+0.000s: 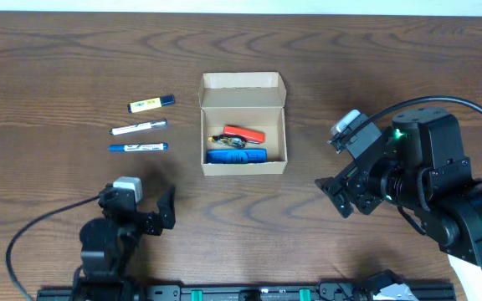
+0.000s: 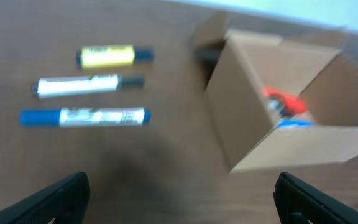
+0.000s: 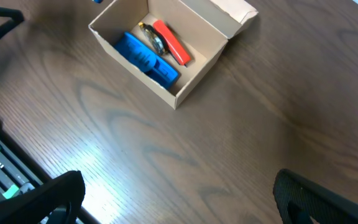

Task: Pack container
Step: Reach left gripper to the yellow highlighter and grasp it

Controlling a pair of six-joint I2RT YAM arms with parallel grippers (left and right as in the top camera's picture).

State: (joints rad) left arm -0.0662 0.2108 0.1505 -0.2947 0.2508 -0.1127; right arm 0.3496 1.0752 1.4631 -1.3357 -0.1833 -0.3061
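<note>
Black fingers [image 2: 55, 199] frame the bottom corners of each wrist view, set far apart with nothing between them. Both the left hand [image 2: 182, 202] and the right hand [image 3: 179, 205] are spread wide and hold nothing.

Mid-worktop sits the box [image 1: 243, 168], its lid [image 1: 243, 81] folded back on the far side and its long axis running left to right. Inside, a red item [image 1: 243, 133] and a blue item [image 1: 236, 155] lie along that axis. Something small and dark sits between them, too small to name.

Left of the box and apart from it, a yellow marker [image 1: 151, 104], a white marker [image 1: 138, 128] and a blue marker [image 1: 137, 147] lie in a column on the worktop [image 1: 57, 50], parallel to the box's length.

The left hand is plainly the nearer to the markers, which lie just ahead of it, with the box ahead and to its right. From the right hand the box lies ahead and to the left. Packing probably goes on with the left hand taking a marker, which needs no turning to fit.
</note>
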